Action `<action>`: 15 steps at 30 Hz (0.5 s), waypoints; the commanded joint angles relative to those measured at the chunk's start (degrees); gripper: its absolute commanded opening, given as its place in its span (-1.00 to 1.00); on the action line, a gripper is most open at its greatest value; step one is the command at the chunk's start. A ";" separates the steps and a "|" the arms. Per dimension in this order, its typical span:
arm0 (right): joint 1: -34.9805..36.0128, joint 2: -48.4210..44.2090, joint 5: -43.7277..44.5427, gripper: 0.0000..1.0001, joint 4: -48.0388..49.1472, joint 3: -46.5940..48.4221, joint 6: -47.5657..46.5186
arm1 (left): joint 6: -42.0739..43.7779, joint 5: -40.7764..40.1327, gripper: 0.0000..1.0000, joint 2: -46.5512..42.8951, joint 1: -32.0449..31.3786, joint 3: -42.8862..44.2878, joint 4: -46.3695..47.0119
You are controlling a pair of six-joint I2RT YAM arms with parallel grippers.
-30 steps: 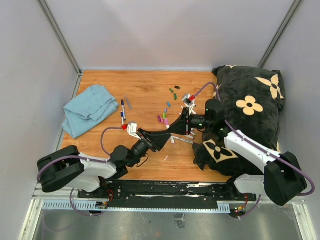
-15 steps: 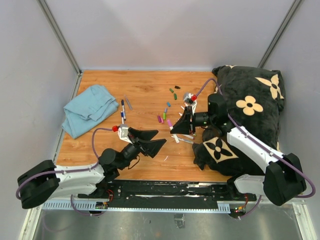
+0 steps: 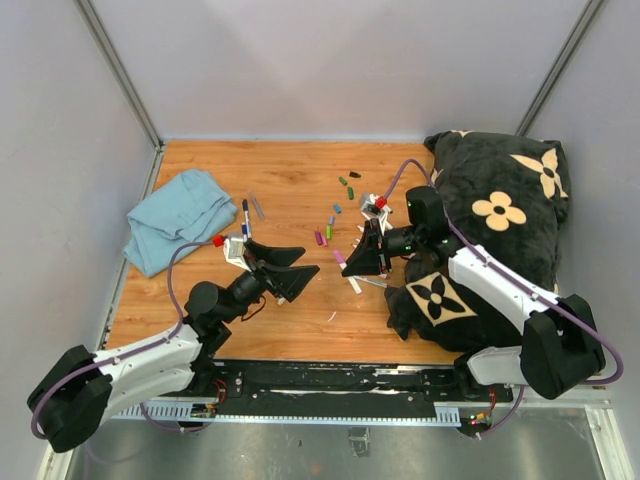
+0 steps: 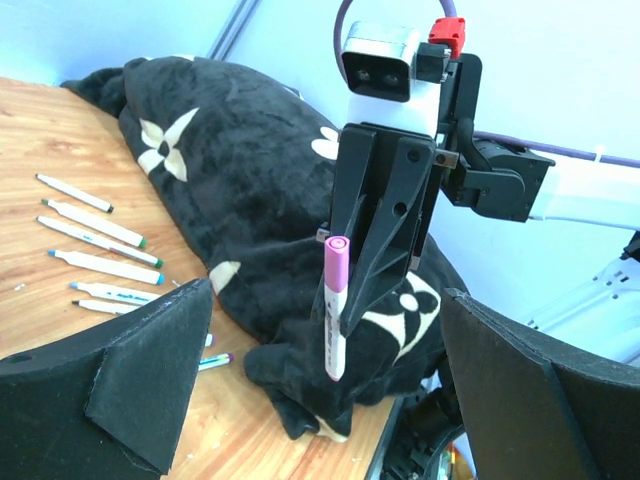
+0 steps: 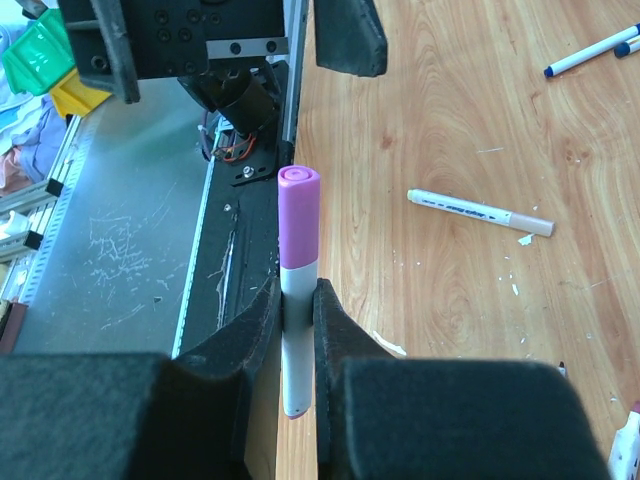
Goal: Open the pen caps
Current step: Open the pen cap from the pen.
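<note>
My right gripper (image 3: pixel 356 262) is shut on a white pen (image 5: pixel 297 330), held upright in the right wrist view. The pen's pink cap (image 5: pixel 298 215) is on it and points toward the left arm. The left wrist view shows the same pen (image 4: pixel 334 335) and cap (image 4: pixel 336 262) hanging from the right gripper (image 4: pixel 345 300). My left gripper (image 3: pixel 308 261) stands wide open a short way left of the cap, with nothing between its fingers (image 4: pixel 150 365). Several loose pen caps (image 3: pixel 342 181) in green, black, blue and pink lie scattered on the wood behind the grippers.
A black pillow with cream flowers (image 3: pixel 500 210) fills the right side. A blue cloth (image 3: pixel 178 218) lies at the back left, with capped pens (image 3: pixel 245 215) beside it. Several uncapped pens (image 4: pixel 95 222) lie by the pillow. One more pen (image 5: pixel 480 212) lies loose on the wooden table (image 3: pixel 290 320).
My left gripper has opened wide and drawn back to the left, away from the pen it met a second ago. The right gripper keeps the capped pen and has barely moved.
</note>
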 commanded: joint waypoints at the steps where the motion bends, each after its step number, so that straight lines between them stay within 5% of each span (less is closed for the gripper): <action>1: -1.67 0.25 -2.01 -0.95 -1.74 2.10 -2.85 | -4.15 7.23 0.99 1.55 3.42 1.81 1.85; 15: -1.71 1.35 -3.07 -0.92 -2.71 2.80 -3.34 | -6.46 11.03 0.99 7.54 4.41 2.44 7.75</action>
